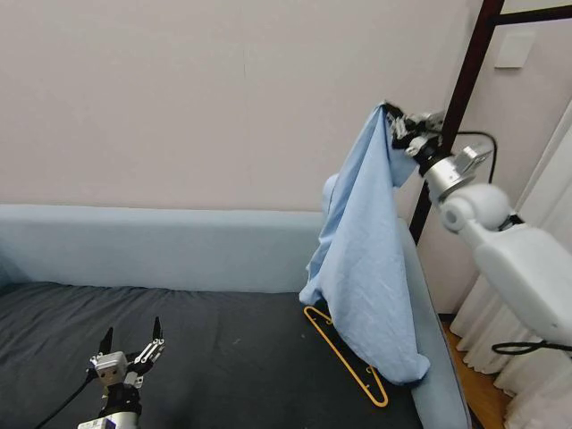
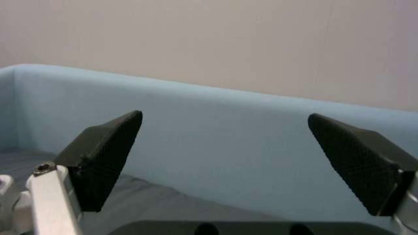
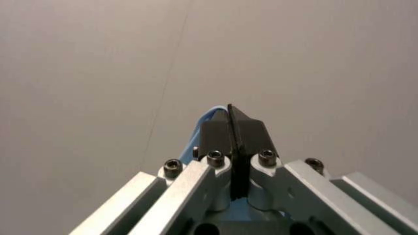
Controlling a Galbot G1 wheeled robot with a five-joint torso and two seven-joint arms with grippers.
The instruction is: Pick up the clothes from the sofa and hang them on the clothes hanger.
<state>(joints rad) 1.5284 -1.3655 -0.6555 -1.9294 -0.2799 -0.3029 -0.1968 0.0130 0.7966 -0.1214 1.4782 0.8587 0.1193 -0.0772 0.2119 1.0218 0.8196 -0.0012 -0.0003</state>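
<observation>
while the right tool (image 1: 398,118) is clamped on the blue cloth (image 1: 366,268), raised over the sofa (image 1: 179,255) | left tool (image 1: 132,336) apart, idle | pickup done, hanging not yet; orange hanger (image 1: 347,359) lies on seat

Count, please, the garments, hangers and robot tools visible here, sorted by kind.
Light blue cloth garment: 1
Orange wire clothes hanger: 1
Robot tools: 2 (left tool open; right tool shut on the garment)
Total: 4
</observation>
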